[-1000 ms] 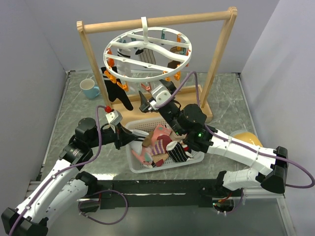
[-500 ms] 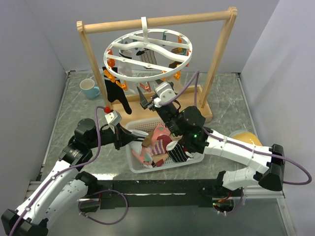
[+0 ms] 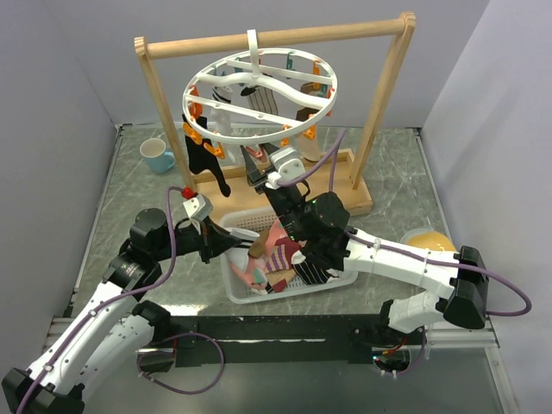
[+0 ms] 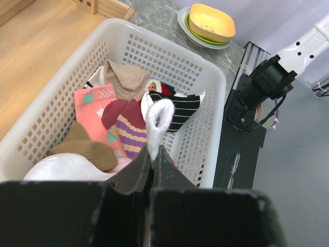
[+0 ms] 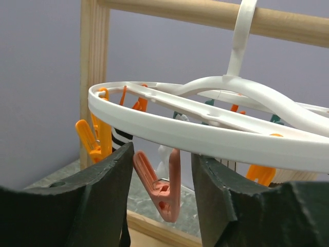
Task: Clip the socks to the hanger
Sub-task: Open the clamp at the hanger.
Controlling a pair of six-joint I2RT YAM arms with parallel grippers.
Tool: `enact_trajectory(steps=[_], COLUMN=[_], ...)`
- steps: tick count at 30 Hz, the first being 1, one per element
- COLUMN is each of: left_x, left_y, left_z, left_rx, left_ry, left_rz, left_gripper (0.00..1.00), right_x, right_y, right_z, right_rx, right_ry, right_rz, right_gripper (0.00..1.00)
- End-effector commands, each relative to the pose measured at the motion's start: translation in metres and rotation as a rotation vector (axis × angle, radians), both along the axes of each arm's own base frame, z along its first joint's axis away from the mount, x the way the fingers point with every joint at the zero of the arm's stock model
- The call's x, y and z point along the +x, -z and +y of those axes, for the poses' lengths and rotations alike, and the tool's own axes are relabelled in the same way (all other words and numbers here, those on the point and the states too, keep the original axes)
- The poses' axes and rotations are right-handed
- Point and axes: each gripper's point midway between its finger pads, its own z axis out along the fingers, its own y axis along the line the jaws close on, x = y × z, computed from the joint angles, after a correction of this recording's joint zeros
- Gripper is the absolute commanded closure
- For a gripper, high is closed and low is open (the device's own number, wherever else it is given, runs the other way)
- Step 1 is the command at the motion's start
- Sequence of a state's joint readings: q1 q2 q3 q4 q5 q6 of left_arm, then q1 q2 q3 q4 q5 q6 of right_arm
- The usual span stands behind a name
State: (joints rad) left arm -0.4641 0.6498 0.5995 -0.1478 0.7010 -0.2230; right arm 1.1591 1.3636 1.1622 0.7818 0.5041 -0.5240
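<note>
Under the near rim of the large round white plastic hanger (image 3: 259, 86), which hooks over the crossbar of a tall light wooden frame (image 3: 157, 103), the right arm's fingers (image 3: 255, 172) stand apart with a salmon-orange plastic peg (image 5: 163, 190) hanging between them; in the wrist view neither finger clearly presses on it. Lower down, over the white slatted plastic basket (image 4: 169, 49) on the grey marbled counter (image 3: 397, 172), the left arm's fingers (image 4: 152, 157) are pinched together on a thin fold of a fluffy white sock (image 4: 158, 118); the other socks (image 4: 121, 123), pink, brown and striped, lie heaped in the basket, and a few, a black one (image 3: 205, 159) among them, already dangle from the ring.

The risks, as I judge them: the peg hangs free, so an off-centre squeeze could swing or twist it out from between the fingers; the ring pivots on one hook, so a push may tilt it and move the peg; the sock is held by little cloth and may slip when lifted; the arms work close together and could foul each other.
</note>
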Motion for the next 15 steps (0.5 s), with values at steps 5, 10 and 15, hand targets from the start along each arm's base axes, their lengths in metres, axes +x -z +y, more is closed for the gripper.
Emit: enact_trajectory(steps=[5, 10, 15], left_x=[0.006, 0.016, 0.019], left_y=[-0.023, -0.069, -0.117], left_z=[0.001, 0.002, -0.001], left_rx=[-0.028, -0.05, -0.063], left_ry=[-0.018, -0.035, -0.022], left_rz=[-0.072, -0.179, -0.242], left_gripper=[0.99, 0.99, 0.99], right_x=[-0.017, -0.028, -0.04], right_y=[-0.026, -0.032, -0.028], right_z=[-0.011, -0.008, -0.001], right_rx=[0.09, 0.113, 0.186], right_ry=[-0.077, -0.181, -0.391], right_rz=[0.01, 0.079, 0.247], right_gripper=[0.62, 0.71, 0.82])
